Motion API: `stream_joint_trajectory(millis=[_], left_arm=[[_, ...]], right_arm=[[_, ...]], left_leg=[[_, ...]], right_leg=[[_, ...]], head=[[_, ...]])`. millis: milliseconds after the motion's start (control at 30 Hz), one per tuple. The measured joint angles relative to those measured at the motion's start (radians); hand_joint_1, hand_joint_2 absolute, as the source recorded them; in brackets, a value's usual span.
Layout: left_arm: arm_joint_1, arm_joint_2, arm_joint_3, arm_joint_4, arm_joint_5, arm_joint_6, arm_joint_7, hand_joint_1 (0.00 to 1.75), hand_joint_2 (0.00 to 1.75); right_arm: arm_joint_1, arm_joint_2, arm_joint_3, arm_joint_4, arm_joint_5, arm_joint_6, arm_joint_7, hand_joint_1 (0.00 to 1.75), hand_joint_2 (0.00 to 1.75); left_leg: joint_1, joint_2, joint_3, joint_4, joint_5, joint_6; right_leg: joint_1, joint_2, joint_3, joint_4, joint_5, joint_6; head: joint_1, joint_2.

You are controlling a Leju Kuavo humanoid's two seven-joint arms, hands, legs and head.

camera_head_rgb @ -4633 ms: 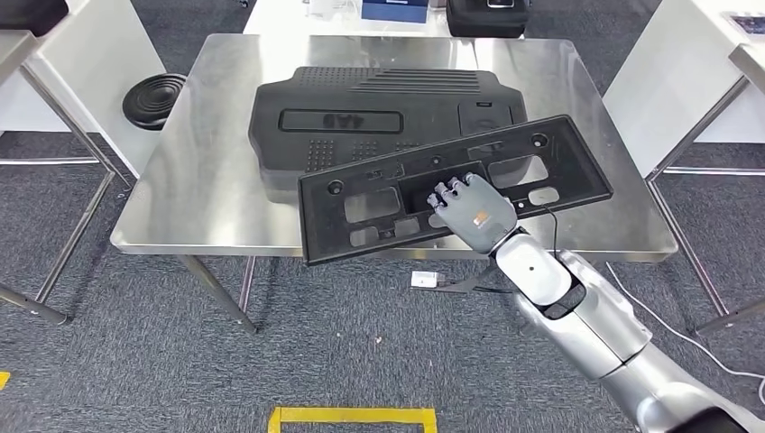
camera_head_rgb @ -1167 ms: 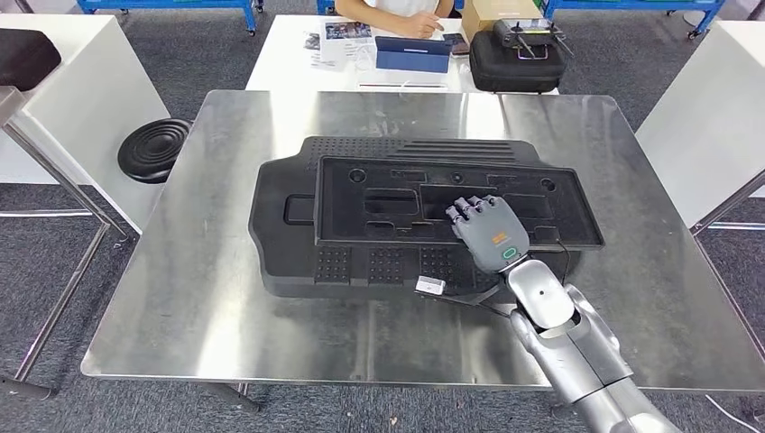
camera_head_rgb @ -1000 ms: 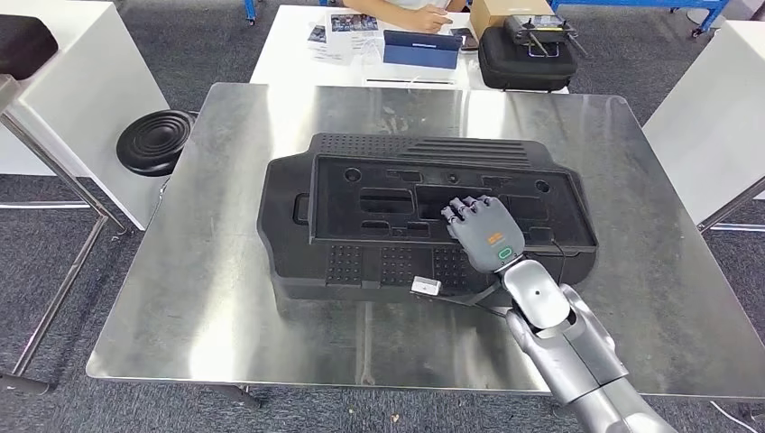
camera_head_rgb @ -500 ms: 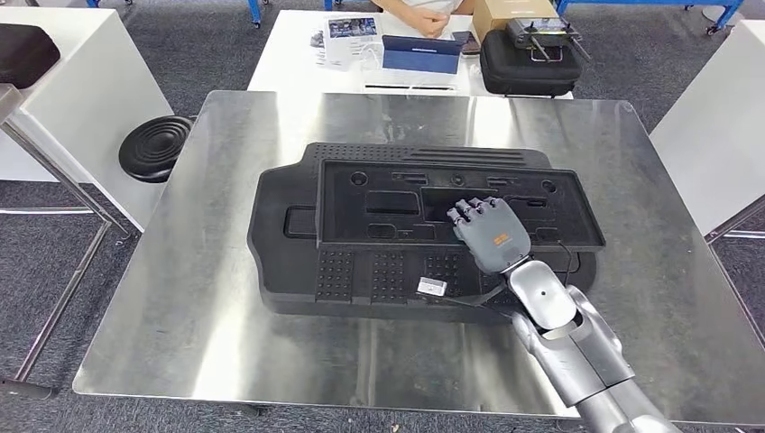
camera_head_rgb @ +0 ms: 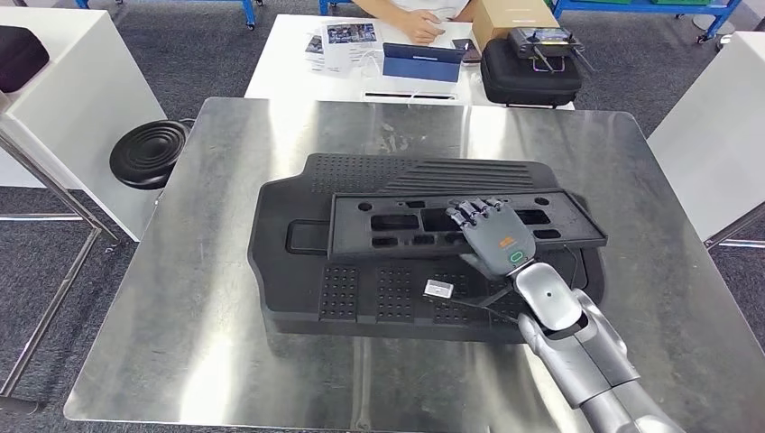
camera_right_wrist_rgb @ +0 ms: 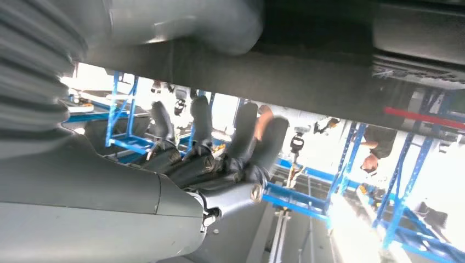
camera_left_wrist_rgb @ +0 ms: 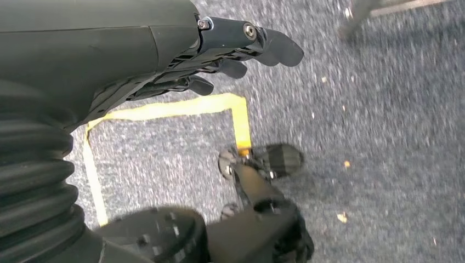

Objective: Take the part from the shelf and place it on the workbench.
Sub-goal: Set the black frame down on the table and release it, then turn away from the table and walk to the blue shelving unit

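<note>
A long black frame part [camera_head_rgb: 397, 225] with several cutouts lies tilted across a large black ribbed cover [camera_head_rgb: 379, 289] on the steel workbench [camera_head_rgb: 207, 343]. My right hand [camera_head_rgb: 492, 236] is open at the frame's near edge right of its middle. In the right wrist view the same hand [camera_right_wrist_rgb: 219, 148] has its fingers stretched out clear of the dark part [camera_right_wrist_rgb: 307, 82]. My left hand [camera_left_wrist_rgb: 219, 60] hangs over the carpet, fingers stretched out and holding nothing.
A white tag [camera_head_rgb: 439, 288] on a thin cable lies on the cover near my wrist. Behind the bench a white table [camera_head_rgb: 289, 68] carries a tablet, papers, a black case [camera_head_rgb: 528, 68] and a box; a person's hand rests there. A black round stool [camera_head_rgb: 149, 153] stands at left.
The frame part came from over the near side of the bench to over the black cover. In the last half second it tipped flatter, and the view shifted a little.
</note>
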Motion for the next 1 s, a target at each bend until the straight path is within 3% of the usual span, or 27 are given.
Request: stream_joint_trajectory(millis=[600, 700, 867, 1000], left_arm=[[0.001, 0.000, 0.000, 0.000, 0.007, -0.004, -0.001, 0.00, 1.75], [0.001, 0.000, 0.000, 0.000, 0.007, -0.005, -0.002, 0.00, 1.75], [0.001, 0.000, 0.000, 0.000, 0.005, -0.006, -0.005, 0.00, 1.75], [0.001, 0.000, 0.000, 0.000, 0.002, -0.002, -0.005, 0.00, 1.75]], right_arm=[[0.000, -0.011, -0.010, 0.027, -0.018, 0.016, -0.016, 0.00, 0.00], [0.000, -0.012, -0.010, 0.028, -0.112, 0.075, -0.066, 0.00, 0.00], [0.012, -0.012, -0.007, 0.002, -0.376, 0.202, -0.199, 0.00, 0.00], [0.025, -0.012, -0.001, -0.035, -0.445, 0.243, -0.227, 0.00, 0.00]], left_leg=[[-0.003, -0.003, 0.000, 0.000, -0.002, 0.010], [-0.002, -0.003, 0.000, 0.000, -0.002, 0.010], [-0.001, -0.003, 0.000, 0.000, -0.002, 0.010], [-0.001, -0.003, 0.000, 0.000, -0.002, 0.010]], right_leg=[[0.001, -0.003, 0.003, -0.009, 0.003, 0.007], [0.002, -0.003, 0.003, -0.008, 0.003, 0.007], [0.002, -0.003, 0.003, -0.008, 0.003, 0.007], [0.002, -0.003, 0.003, -0.008, 0.003, 0.007]], head=[[0.000, 0.000], [0.000, 0.000], [0.000, 0.000], [0.000, 0.000]])
